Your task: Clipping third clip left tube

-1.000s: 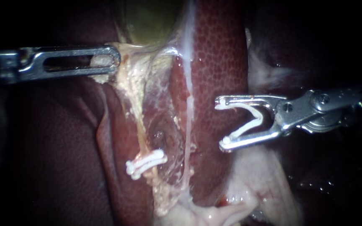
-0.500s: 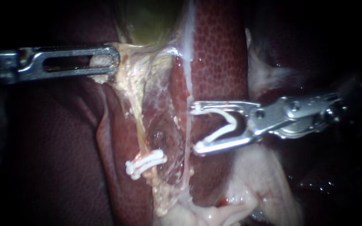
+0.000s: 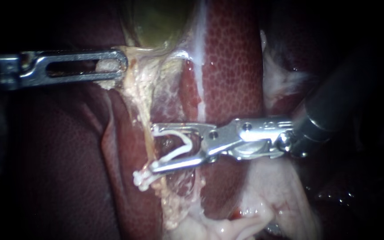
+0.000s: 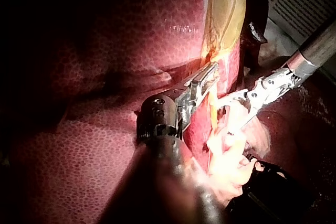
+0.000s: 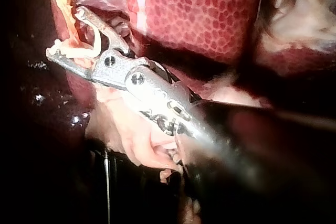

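My left instrument [image 3: 118, 62] comes in at the upper left, its slotted jaws shut on pale tissue just below the gallbladder [image 3: 156, 22]. From there the left tube [image 3: 144, 111] runs down as a pale cord to a white clip [image 3: 142, 177] closed across it. My right instrument [image 3: 153, 149] carries an open white clip [image 3: 181, 146] between its wide-apart jaws. The tips of those jaws have only reached the edge of the left tube just above the closed clip. In the right wrist view the same jaws [image 5: 64, 31] hold the curved clip [image 5: 90, 48] against the pale cord.
Mottled red liver [image 3: 232, 66] lies behind and to the right. A thin whitish strand [image 3: 199, 95] runs down beside the left tube. Pale fatty tissue [image 3: 272, 191] sits under the right instrument's shaft. The left wrist view shows both instruments [image 4: 207, 77] [image 4: 233, 109] close together.
My right instrument has moved left across the liver with its open clip, from clear of the tubes to its jaw tips just reaching the left tube. The left instrument and its held tissue have stayed put.
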Controlling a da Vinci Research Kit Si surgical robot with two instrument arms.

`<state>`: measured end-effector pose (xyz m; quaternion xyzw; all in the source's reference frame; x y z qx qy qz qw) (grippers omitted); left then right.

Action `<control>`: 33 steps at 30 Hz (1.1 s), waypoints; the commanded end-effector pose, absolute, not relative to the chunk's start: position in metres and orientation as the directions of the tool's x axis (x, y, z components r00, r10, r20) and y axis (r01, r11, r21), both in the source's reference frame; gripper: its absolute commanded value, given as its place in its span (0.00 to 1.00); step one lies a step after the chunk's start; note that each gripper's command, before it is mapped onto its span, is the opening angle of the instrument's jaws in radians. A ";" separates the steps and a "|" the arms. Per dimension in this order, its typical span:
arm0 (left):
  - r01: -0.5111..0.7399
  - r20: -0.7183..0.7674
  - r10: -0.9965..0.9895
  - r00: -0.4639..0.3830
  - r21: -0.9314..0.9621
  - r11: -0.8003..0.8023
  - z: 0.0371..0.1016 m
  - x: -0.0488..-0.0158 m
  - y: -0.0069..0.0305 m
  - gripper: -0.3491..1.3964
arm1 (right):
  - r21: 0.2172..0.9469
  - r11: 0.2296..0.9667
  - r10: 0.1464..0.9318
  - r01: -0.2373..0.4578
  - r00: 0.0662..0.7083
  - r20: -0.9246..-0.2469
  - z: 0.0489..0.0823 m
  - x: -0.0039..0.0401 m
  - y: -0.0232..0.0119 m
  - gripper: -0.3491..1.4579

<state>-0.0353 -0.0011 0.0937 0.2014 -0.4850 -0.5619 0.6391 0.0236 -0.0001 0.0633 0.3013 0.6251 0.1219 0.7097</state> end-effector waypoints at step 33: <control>0.526 0.396 -0.913 -0.104 0.800 0.287 0.0937 -0.0357 -0.0014 0.11 | 0.697 0.642 0.701 0.318 0.124 -0.702 0.0633 0.0282 0.0014 0.52</control>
